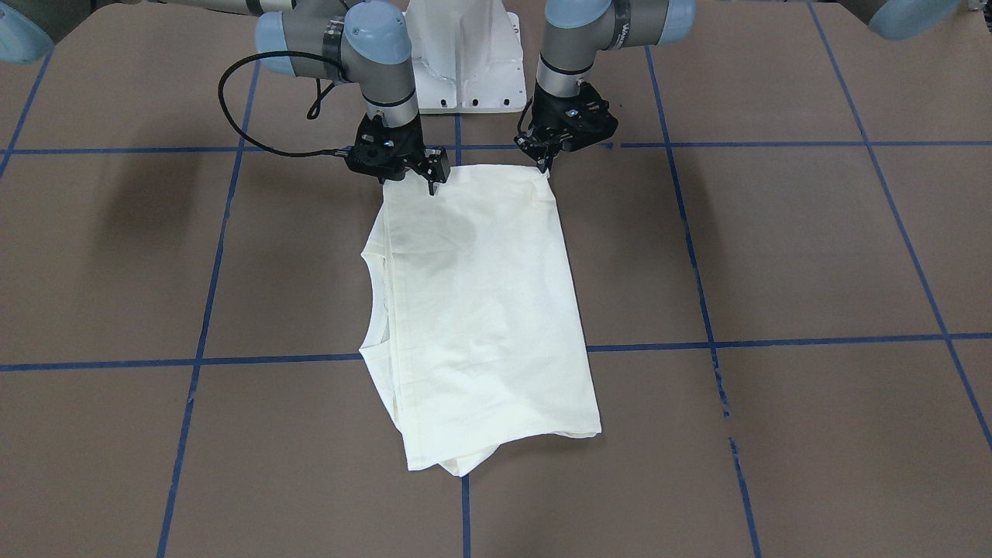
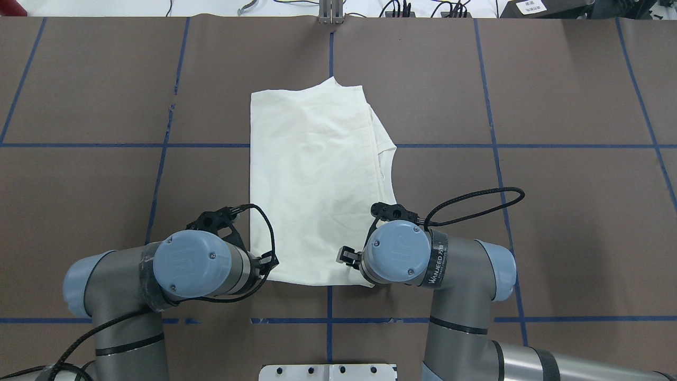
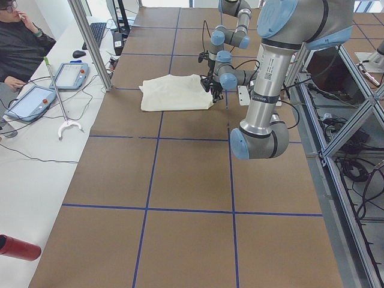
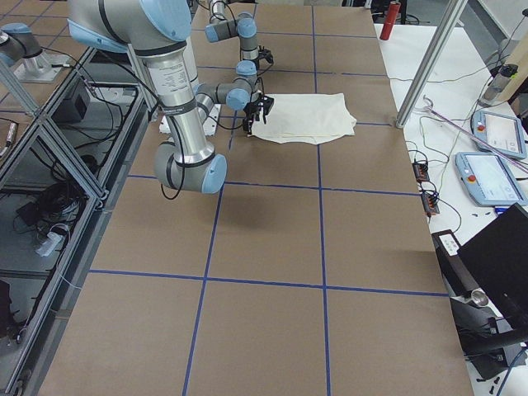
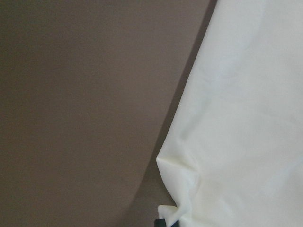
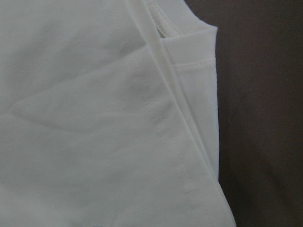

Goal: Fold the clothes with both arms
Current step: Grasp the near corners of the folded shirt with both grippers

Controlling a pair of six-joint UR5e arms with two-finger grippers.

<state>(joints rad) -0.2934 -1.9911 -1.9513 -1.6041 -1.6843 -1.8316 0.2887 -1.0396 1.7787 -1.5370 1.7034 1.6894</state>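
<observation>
The cream shirt (image 1: 480, 310) is lying limp and light, likely sagging when lifted. The left tool (image 1: 545, 165) is pinching one near corner. The right tool (image 1: 411, 178) is sitting at the other, open and not yet gripping.

Table (image 2: 555, 95): brown matte top, blue tape lines (image 2: 529, 146) forming grid. Overhead view: cream-white shirt (image 2: 312, 180) lies flat at centre, folded to long rectangle, neck opening on its 3 o'clock edge. White pedestal base (image 2: 328, 372) at 6 o'clock edge.
</observation>
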